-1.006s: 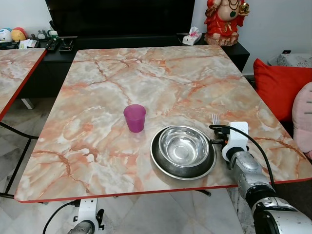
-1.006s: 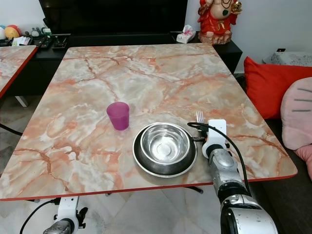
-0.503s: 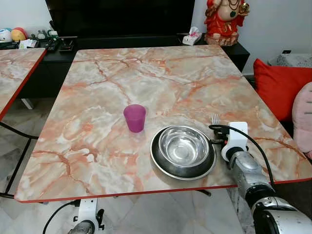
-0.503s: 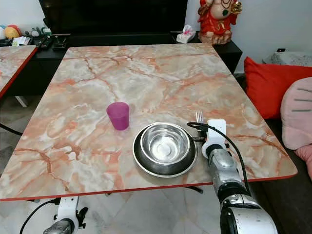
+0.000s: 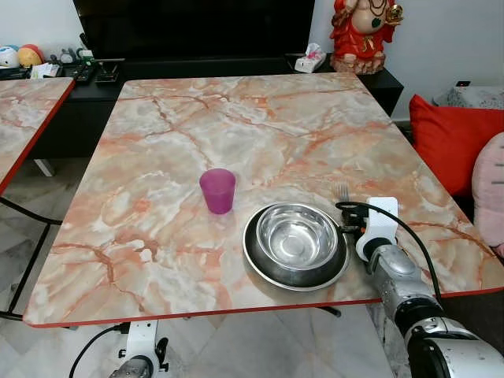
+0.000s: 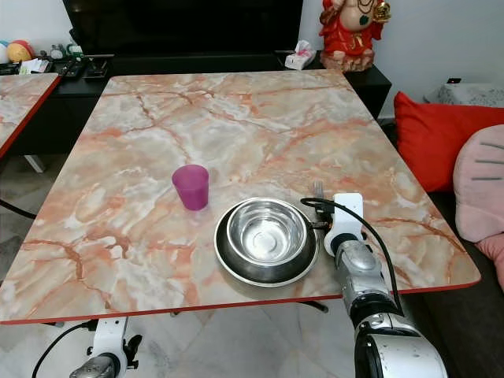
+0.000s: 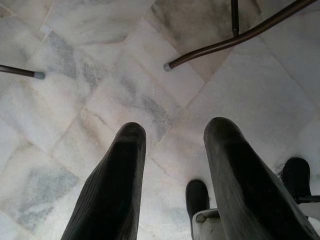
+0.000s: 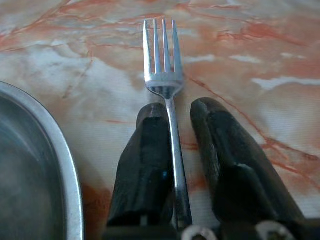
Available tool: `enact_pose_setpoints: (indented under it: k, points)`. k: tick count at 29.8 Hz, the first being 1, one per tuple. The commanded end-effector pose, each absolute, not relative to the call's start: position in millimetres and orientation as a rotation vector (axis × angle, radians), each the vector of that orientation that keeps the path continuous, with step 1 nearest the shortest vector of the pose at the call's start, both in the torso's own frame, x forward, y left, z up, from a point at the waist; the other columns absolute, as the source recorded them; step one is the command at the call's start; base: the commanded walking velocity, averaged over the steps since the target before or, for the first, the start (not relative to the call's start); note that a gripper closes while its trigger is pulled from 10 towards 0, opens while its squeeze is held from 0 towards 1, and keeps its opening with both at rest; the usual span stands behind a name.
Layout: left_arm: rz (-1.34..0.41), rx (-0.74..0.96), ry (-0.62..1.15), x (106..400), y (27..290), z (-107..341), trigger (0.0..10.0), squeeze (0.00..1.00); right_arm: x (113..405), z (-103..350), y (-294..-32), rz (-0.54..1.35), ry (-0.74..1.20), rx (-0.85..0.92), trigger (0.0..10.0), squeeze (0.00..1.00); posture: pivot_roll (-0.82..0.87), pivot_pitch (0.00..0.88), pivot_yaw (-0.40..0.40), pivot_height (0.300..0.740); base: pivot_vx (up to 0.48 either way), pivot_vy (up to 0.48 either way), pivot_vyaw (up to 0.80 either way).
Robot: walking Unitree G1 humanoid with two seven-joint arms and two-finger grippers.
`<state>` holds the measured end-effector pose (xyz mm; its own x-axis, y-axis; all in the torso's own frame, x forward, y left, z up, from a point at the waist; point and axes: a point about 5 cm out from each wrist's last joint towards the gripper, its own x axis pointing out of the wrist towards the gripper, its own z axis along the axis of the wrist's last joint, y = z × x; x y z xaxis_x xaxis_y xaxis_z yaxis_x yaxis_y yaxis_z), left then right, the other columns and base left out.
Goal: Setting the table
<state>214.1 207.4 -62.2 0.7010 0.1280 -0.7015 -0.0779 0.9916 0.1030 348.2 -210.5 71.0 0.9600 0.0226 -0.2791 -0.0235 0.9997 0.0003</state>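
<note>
The right gripper lies low over the marble surface at its near right side, just right of the steel bowl, which sits inside a wider steel dish. A fork runs between the jaws with its tines pointing away from the robot; the handle lies against one finger, while a narrow gap shows between it and the other, so the jaws look loosened rather than clenched, and the fork appears to rest on the surface. From the head, the tines peek out beyond the white wrist housing, just beside the dish's rim. A purple cup stands upright near the dish, to its far left, apart from it. The left gripper hangs below the surface edge over the pale tiled floor, jaws parted and holding nothing.
</note>
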Motion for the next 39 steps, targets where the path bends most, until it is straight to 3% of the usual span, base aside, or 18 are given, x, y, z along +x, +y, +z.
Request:
enact_pose_setpoints:
  k: [1,16,17,18,19,20,21,36,39]
  points:
    - [0.113,0.074,0.807,211,210,-64,10.0,0.0,350,72,-209,0.022,0.293,-0.007,10.0,0.0,0.0,0.051,0.012,0.74,0.0,0.0,0.0]
    - [0.11,0.076,0.806,212,209,-64,10.0,0.0,352,76,-212,0.003,0.273,-0.003,10.0,0.03,0.0,0.049,0.012,0.74,0.0,0.0,0.0]
    - [0.11,0.075,0.807,212,209,-64,10.0,0.0,352,76,-212,0.004,0.275,-0.003,10.0,0.47,0.0,0.049,0.012,0.74,0.0,0.0,0.0]
    - [0.11,0.075,0.807,212,209,-64,10.0,0.0,352,75,-212,0.005,0.277,-0.003,10.0,1.0,0.0,0.049,0.012,0.74,0.0,0.0,0.0]
    - [0.11,0.075,0.807,212,209,-64,10.0,0.0,351,75,-211,0.005,0.277,-0.006,10.0,1.0,0.0,0.051,0.012,0.74,0.0,0.0,0.0]
    - [0.111,0.075,0.806,212,209,-64,10.0,0.0,351,75,-212,0.002,0.277,-0.009,10.0,0.63,0.0,0.051,0.012,0.74,0.0,0.0,0.0]
    - [0.111,0.076,0.806,212,209,-64,10.0,0.0,351,75,-212,-0.002,0.274,-0.011,10.0,0.0,0.0,0.051,0.012,0.74,0.0,0.0,0.0]
    - [0.11,0.076,0.806,211,209,-64,10.0,0.0,358,102,-218,-0.057,0.08,-0.005,10.0,0.0,0.0,0.049,0.013,0.74,0.0,0.0,0.0]
    - [0.109,0.076,0.806,211,209,-64,10.0,0.0,356,122,-216,-0.076,-0.106,-0.019,10.0,0.0,0.0,0.049,0.011,0.74,0.0,0.0,0.0]
